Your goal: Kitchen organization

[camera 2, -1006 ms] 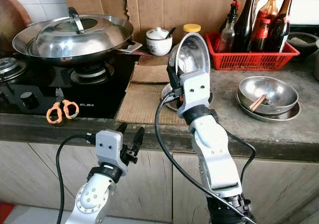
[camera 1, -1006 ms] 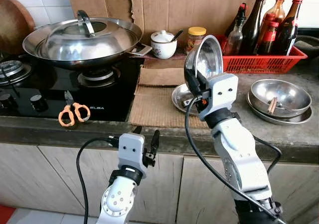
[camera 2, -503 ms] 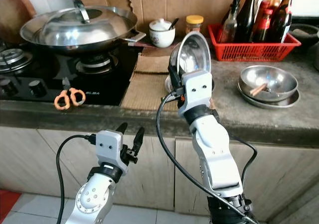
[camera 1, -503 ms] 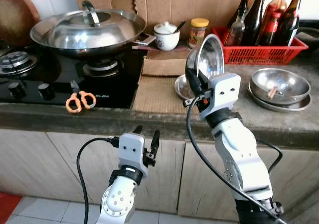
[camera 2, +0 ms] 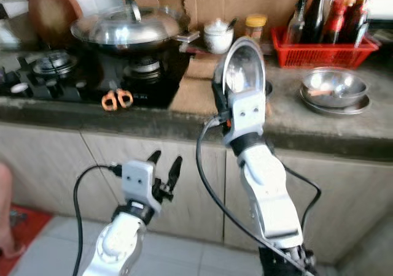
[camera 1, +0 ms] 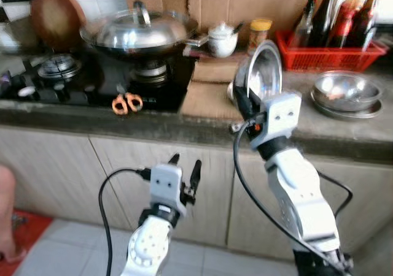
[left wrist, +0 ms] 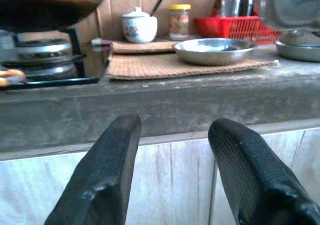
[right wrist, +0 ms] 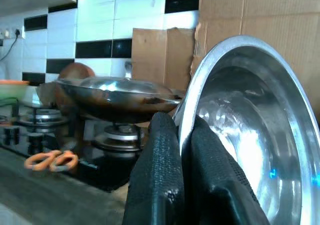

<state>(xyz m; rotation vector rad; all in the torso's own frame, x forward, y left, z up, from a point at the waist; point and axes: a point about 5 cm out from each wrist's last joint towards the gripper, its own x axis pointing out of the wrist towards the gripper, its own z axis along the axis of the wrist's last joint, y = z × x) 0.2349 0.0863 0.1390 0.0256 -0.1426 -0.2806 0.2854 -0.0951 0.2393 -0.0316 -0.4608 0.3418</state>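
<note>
Pinching the rim of a steel bowl (camera 1: 263, 73) between closed black fingers, the right gripper (camera 1: 244, 102) holds it tilted on edge above the front of the stone counter (camera 1: 344, 134). The left gripper (camera 1: 184, 169) hangs lower, fingers spread and empty, before the wooden cabinet doors (camera 1: 55, 172). Behind sit a lidded wok (camera 1: 138, 34), orange scissors (camera 1: 126, 103), stacked steel bowls (camera 1: 345, 93) and a red bottle basket (camera 1: 334, 52). This looks like the carrying step; next, the bowl likely needs nesting with the stacked bowls.
</note>
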